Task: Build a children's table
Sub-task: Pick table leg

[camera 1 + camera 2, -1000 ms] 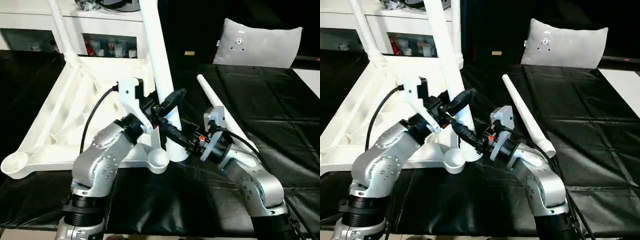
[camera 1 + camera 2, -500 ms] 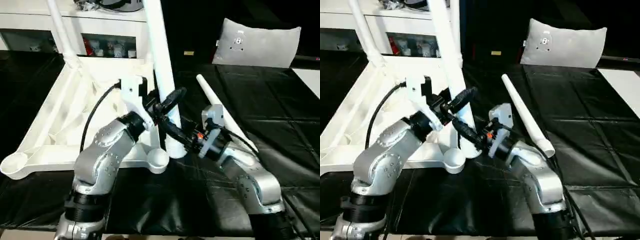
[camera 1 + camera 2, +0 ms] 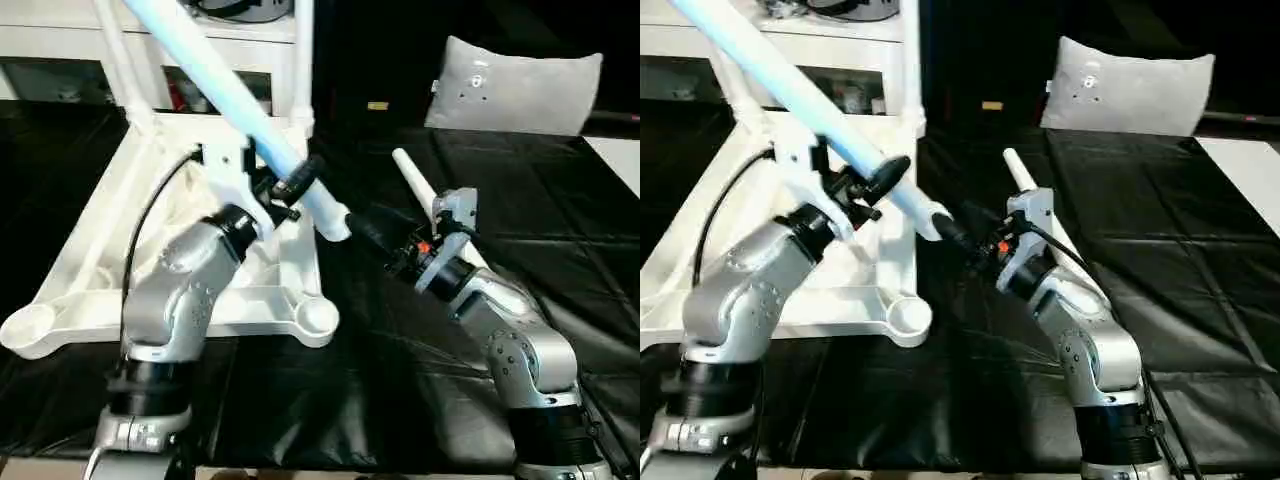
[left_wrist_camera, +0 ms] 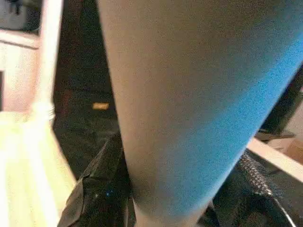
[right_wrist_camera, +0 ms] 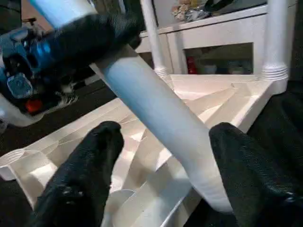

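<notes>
While the upturned tabletop [image 3: 120,255] lies on the black sheet [image 3: 560,260] with two legs already standing in its far sockets, a third leg [image 3: 215,75] is held aslant above it by the left gripper [image 3: 290,185], whose fingers are clamped round the tube near its flared end. The right gripper [image 3: 375,232] is seen just beside that end with its fingers apart and nothing between them that is gripped. A fourth leg [image 3: 1018,172] is noted lying on the sheet behind the right arm.

From the left wrist view, the held tube is seen close against the lens; little else can be judged.

From the right wrist view, the tube's flared end is found between the spread fingers [image 5: 83,177], untouched, with the near corner sockets below.

Risk is judged as follows: with one grip only, near the end of a long tube, the leg may swing or slip. Its raised end may strike the standing legs, and a socket may be missed if the flare is lowered off-centre.
</notes>
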